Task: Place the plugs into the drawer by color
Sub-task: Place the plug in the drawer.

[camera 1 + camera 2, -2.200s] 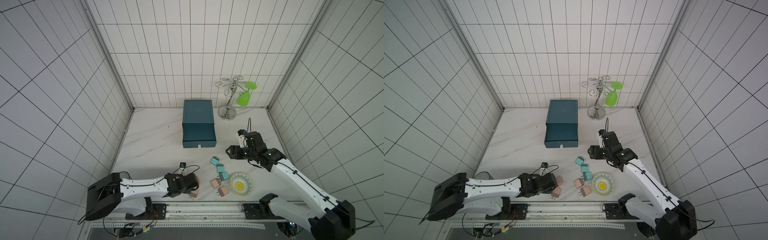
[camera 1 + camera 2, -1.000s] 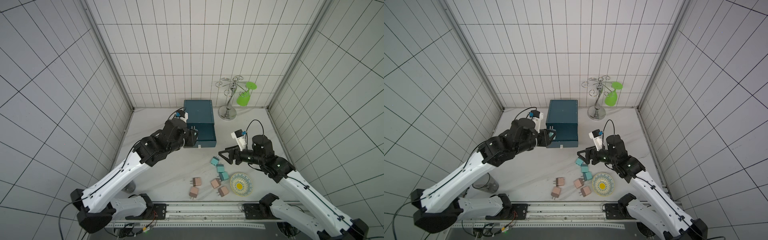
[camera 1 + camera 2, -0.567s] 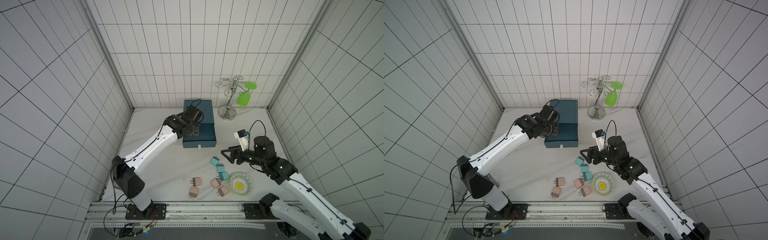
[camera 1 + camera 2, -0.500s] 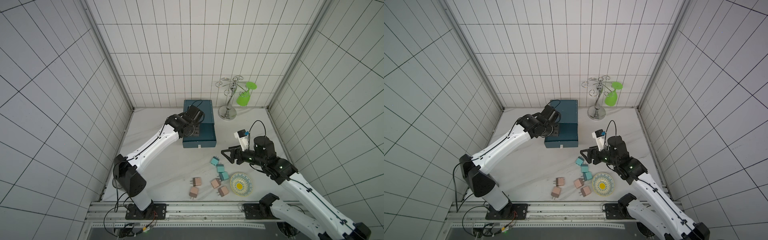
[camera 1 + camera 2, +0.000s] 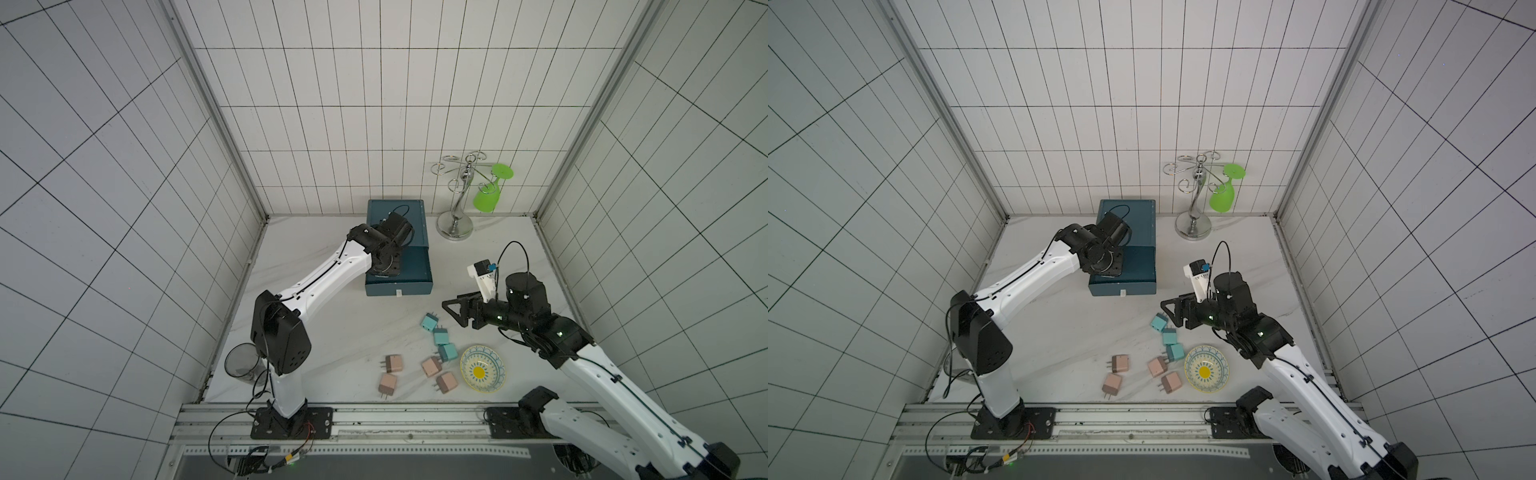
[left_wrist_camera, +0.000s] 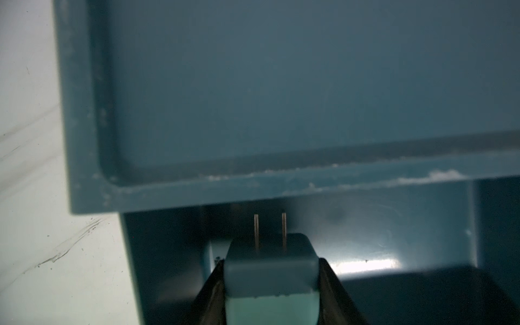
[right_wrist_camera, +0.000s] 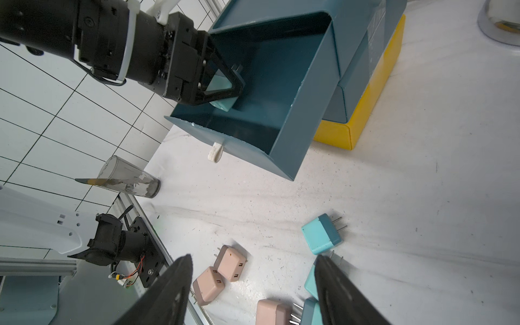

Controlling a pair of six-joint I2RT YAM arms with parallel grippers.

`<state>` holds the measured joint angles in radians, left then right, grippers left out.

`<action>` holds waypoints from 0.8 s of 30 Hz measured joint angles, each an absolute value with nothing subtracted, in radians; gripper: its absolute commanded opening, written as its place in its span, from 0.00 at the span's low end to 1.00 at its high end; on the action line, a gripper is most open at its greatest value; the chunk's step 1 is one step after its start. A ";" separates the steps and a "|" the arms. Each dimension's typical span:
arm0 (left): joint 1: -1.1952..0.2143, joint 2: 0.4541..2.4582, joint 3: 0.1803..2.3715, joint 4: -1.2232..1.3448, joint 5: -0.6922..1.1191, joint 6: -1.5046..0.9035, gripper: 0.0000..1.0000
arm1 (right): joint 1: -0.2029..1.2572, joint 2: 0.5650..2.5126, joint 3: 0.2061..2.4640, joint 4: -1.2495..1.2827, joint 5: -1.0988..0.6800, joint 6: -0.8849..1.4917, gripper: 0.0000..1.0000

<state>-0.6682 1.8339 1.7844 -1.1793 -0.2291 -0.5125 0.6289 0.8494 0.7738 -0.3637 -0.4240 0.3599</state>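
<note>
Left wrist view — the left tool clamps a teal plug, prongs forward, over the open drawer. Right tool gapes empty above loose plugs on the bench — apart.

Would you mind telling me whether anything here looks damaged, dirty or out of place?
Only small things. The glass by the left arm's base is smeared whitish, and white crumbs cling to the front edge of the cabinet.

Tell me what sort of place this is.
Probably a robot lab test cell, not a home: white tiled walls box in a small tabletop, and a left arm and right arm are bolted to a metal rail along its front edge.
</note>
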 measured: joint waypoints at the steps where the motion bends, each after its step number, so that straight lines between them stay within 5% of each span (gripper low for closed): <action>1: -0.666 1.838 1.779 -1.175 -0.226 -0.513 0.11 | 0.629 0.852 0.774 -0.364 -0.423 0.360 0.73; 4: -0.664 1.861 1.776 -1.172 -0.221 -0.515 0.14 | 0.629 0.855 0.774 -0.364 -0.420 0.360 0.73; 9: -0.662 1.868 1.776 -1.150 -0.218 -0.519 0.40 | 0.629 0.855 0.774 -0.364 -0.413 0.360 0.75; 16: -0.661 1.867 1.776 -1.147 -0.212 -0.521 0.58 | 0.629 0.856 0.774 -0.364 -0.403 0.360 0.78; 24: -0.664 1.845 1.814 -1.175 -0.210 -0.525 0.66 | 0.629 0.870 0.774 -0.376 -0.387 0.354 0.81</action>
<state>-0.6643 1.8446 1.8145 -1.1748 -0.2096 -0.5255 0.6289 0.8703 0.7738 -0.3759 -0.3874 0.3538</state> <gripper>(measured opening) 0.648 0.809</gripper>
